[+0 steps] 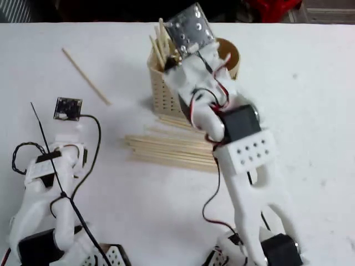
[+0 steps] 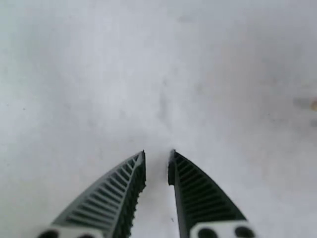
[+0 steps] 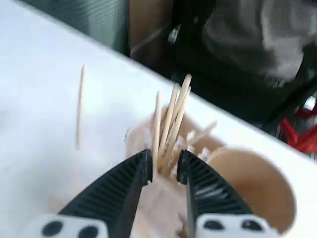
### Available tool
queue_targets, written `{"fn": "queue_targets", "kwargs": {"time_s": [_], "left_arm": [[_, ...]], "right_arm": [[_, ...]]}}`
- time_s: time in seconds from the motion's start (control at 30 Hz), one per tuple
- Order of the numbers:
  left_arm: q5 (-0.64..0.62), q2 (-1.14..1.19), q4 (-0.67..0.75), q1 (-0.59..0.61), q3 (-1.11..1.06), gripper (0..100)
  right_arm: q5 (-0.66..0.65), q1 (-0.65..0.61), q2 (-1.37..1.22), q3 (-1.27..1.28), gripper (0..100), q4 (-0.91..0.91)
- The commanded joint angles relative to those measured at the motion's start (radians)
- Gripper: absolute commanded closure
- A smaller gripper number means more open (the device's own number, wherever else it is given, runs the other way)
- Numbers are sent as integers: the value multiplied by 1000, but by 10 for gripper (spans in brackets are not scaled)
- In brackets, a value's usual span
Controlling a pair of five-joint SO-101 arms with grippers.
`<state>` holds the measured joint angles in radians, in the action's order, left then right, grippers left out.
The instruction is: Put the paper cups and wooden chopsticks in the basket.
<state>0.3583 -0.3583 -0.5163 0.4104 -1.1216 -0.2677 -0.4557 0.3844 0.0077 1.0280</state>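
A cream perforated basket [image 1: 166,97] stands at the table's far middle, with a brown paper cup [image 1: 232,54] in its right part. My right gripper [image 1: 178,62] hangs over the basket [image 3: 136,144], open around several wooden chopsticks [image 3: 171,119] that stand upright between its fingertips; the paper cup [image 3: 252,186] lies just beside them. More chopsticks [image 1: 160,47] stick up from the basket's left part. A pile of chopsticks [image 1: 166,147] lies on the table in front of the basket. My left gripper [image 2: 157,156] is low over bare table at the near left, open by a narrow gap, holding nothing.
One loose chopstick [image 1: 86,75] lies slantwise at the far left, also the thin stick [image 3: 79,106] on the table. Black cables [image 1: 91,138] loop around the left arm. The right arm's body covers the basket's front right side.
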Motion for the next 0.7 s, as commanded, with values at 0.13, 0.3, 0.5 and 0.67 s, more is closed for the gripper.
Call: {"fn": "queue_targets", "kwargs": {"time_s": [0.13, 0.3, 0.5, 0.67], "left_arm": [[12, -24, 23, -25, 2, 902], [12, -24, 23, -25, 2, 902], [12, -24, 23, -25, 2, 902], [12, -24, 23, -25, 2, 902]], "right_arm": [[-354, -254, 13, 74, 911, 380], [-439, -337, -73, 348, 908, 231], [-516, -325, -179, 624, 907, -67], [-523, -325, -260, 674, 907, -170]]}}
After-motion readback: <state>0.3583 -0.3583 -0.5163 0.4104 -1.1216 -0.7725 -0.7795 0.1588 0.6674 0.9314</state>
